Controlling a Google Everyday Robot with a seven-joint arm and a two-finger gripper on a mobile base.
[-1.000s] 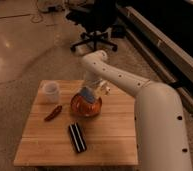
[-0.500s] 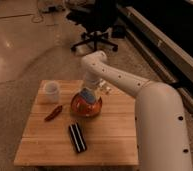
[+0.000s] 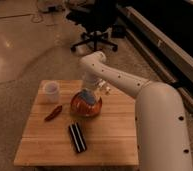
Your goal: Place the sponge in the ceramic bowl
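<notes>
An orange ceramic bowl (image 3: 85, 106) stands near the middle of the wooden table (image 3: 110, 135). A bluish-grey sponge (image 3: 89, 96) rests in the top of the bowl. My gripper (image 3: 92, 90) hangs directly over the bowl's far rim, at the sponge, at the end of the white arm (image 3: 140, 95) that reaches in from the right.
A white cup (image 3: 51, 90) stands at the table's far left. A red chili pepper (image 3: 53, 113) lies left of the bowl. A dark rectangular packet (image 3: 77, 137) lies in front of the bowl. A black office chair (image 3: 96, 25) stands on the floor behind the table.
</notes>
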